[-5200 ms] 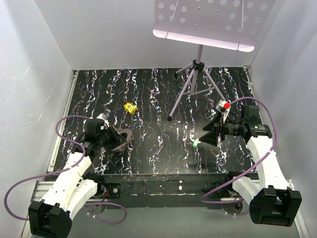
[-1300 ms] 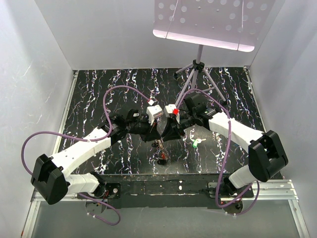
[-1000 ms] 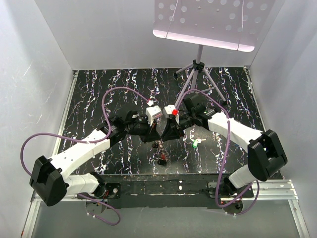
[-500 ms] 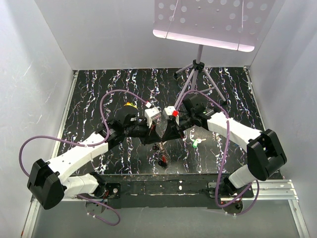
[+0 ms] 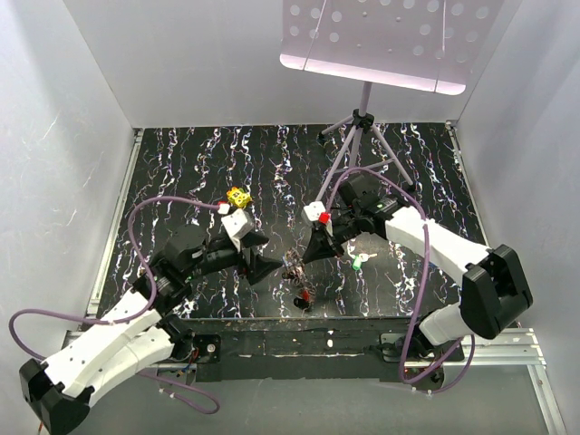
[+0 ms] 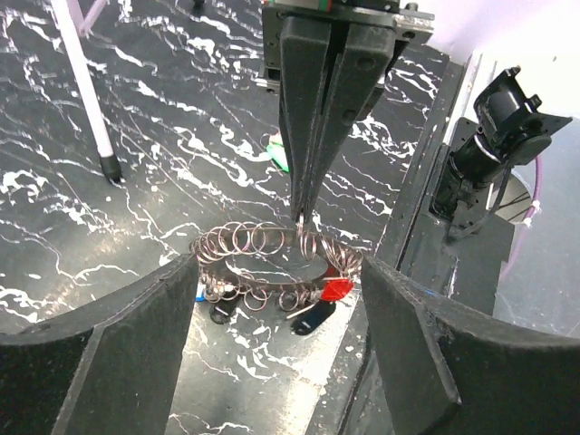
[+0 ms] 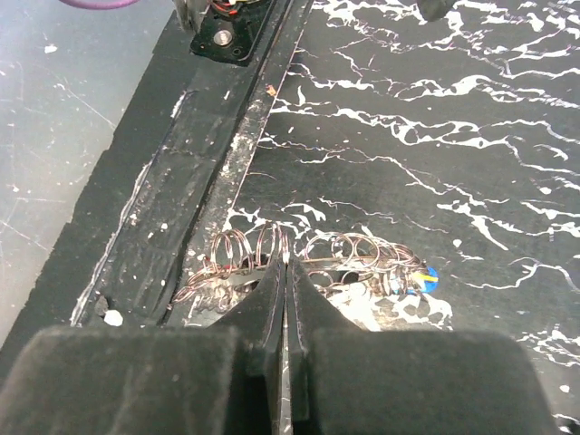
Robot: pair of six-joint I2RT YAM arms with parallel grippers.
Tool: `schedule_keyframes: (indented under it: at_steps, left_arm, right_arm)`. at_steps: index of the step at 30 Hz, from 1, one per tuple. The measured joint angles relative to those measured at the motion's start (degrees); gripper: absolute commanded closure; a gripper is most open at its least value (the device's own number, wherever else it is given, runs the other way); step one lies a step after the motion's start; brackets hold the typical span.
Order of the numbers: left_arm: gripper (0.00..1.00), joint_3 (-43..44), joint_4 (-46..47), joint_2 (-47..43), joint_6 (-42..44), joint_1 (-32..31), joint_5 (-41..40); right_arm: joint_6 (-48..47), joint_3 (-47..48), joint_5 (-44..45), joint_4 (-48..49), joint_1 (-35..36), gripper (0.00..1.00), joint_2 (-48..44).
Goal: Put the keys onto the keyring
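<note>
While between right fingers (image 6: 308, 118) — keyring (image 6: 276, 267), apparently

Your top camera sits high behind the arm bases (image 5: 426, 343), looking down over the whole black white-veined tabletop (image 5: 199, 163). Your left wrist camera looks close along its dark fingers (image 6: 118, 353), facing the black right gripper (image 6: 304, 216). Your right wrist camera looks steeply down, very near. All three share the thin coppery wire keyring (image 5: 292, 264) near the table's front edge
</note>
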Motion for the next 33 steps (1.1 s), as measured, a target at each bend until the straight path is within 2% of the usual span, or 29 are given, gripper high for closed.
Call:
schedule_keyframes:
  at_steps: [4, 8, 13, 21, 27, 33]
  left_arm:
    - [0.34, -2.8, 2.0, -3.7, 1.3, 0.0, 0.5]
    - [0.43, -3.3, 3.3, -0.5, 1.7, 0.0, 1.7]
    - [0.65, -3.9, 6.1, 4.8, 2.9, 0.0, 1.6]
    - [0.65, -4.5, 11.2, 12.0, 4.6, -2.9, -0.9]
    - [0.62, -6.4, 15.0, 14.0, 4.4, -7.1, -4.6]
    - [0.59, -7.3, 17.4, 14.5, 3.7, -7.9, -7.0]
  right_arm:
    - [-2.8, -0.2, 1.3, -0.5, 0.0, 0.99, -2.8]
    - [-4.7, -0.8, 2.5, -0.5, 0.0, 0.99, -5.2]
    - [-5.9, -0.9, 3.6, -0.5, 0.0, 0.99, -5.3]
    - [-5.9, -0.9, 3.5, -0.5, 0.0, 0.99, -5.3]
    - [-5.8, -0.9, 3.1, -0.5, 0.0, 0.99, -5.2]
    - [-5.6, -0.9, 2.6, -0.5, 0.0, 0.99, -4.9]
